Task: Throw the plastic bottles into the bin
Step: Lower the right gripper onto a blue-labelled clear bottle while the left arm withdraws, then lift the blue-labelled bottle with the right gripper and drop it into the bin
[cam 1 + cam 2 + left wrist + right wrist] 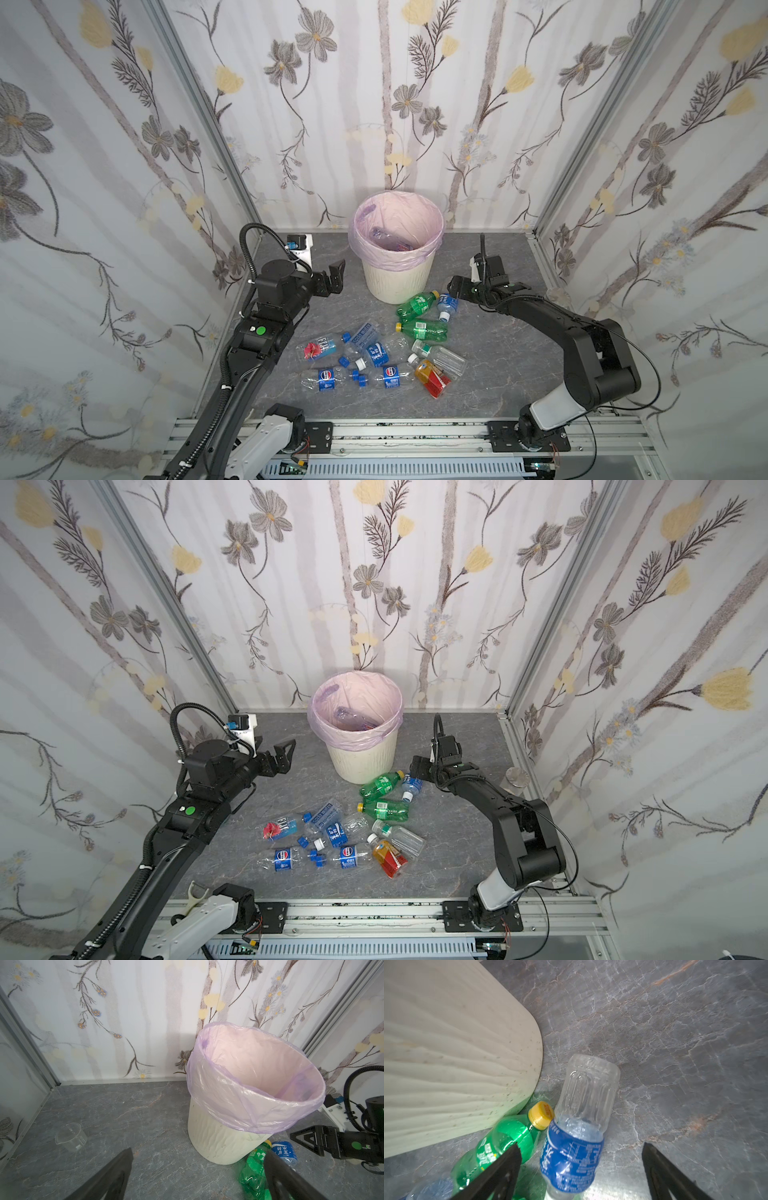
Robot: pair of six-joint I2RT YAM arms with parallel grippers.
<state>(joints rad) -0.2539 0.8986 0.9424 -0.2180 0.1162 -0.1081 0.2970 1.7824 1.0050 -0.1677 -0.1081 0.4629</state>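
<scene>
Top views place the bin (397, 282) at the back of the table (519, 365), with at least one bottle (388, 241) already inside its pink bag (361, 249); how many lie there is hard to tell. The other bottles (374, 357) lie scattered in front of it. The left gripper (335, 276) hangs beside the bin, fingers (338, 266) spread wide and empty. The right gripper (454, 286) is low over a blue-label bottle (448, 305) lying near the bin's foot next to a green bottle (415, 303); its fingertips are hidden by its own wrist here. Left wrist view: both fingers stand far apart with nothing between them but air, the bin ahead, its inside bottom out of sight, and a clear cup (71, 1136) off to one side, no part of the job. Right wrist view: the fingers straddle the blue-label bottle without touching it, one tip over the green bottle, whose yellow cap touches the blue label; the blue-label bottle's cap end is cut off by the frame. I judge the step to be the reach for this bottle. The next move calls for dropping lower, closing on the labelled waist alone with the green one kept out, then lifting over the rim.
</scene>
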